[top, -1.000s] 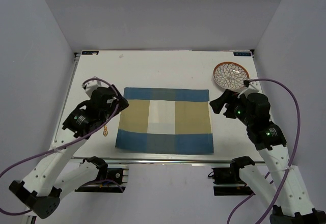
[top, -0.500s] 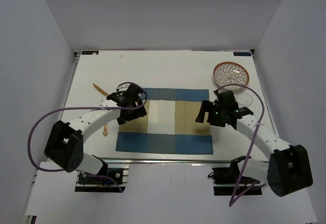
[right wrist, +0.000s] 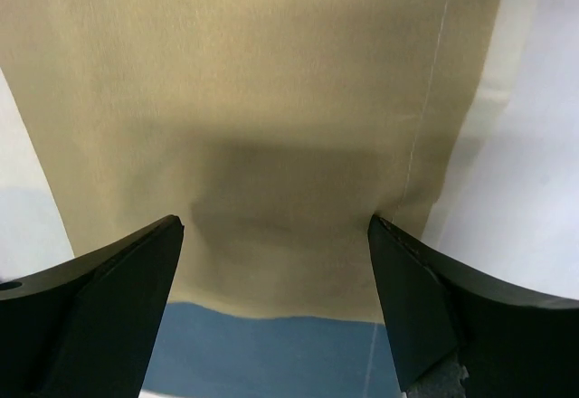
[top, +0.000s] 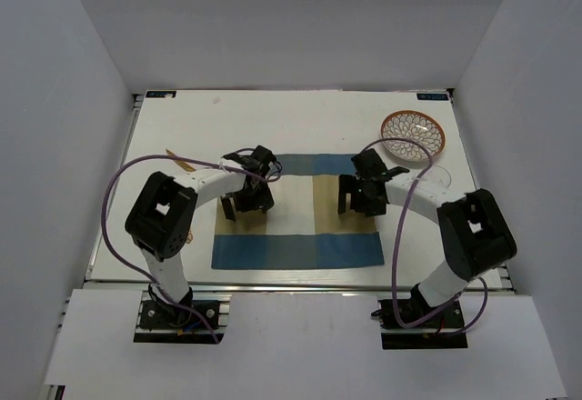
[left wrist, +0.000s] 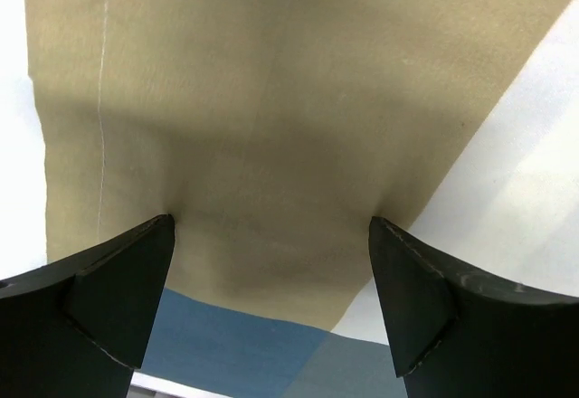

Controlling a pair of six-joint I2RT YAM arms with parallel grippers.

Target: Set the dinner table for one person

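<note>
From above, we see the white tabletop filling the floor of the grey-walled enclosure, beyond the arm bases. A blue-and-beige placemat lies at its middle. The left arm folds sharply at the elbow and reaches inward, setting the left gripper over the placemat's left beige panel. The right arm mirrors it, with the right gripper over the right beige panel. A patterned bowl sits at the far right corner, and a gold-coloured utensil lies left of the placemat.

From the left wrist, we see two dark fingers spread wide apart, nothing between them, low over beige cloth with a blue band below. We cannot tell whether the tips touch the cloth.

From the right wrist, we see the same pose: fingers parted wide and empty above the beige panel, a stitched hem running down the right, bare tabletop beyond it.
</note>
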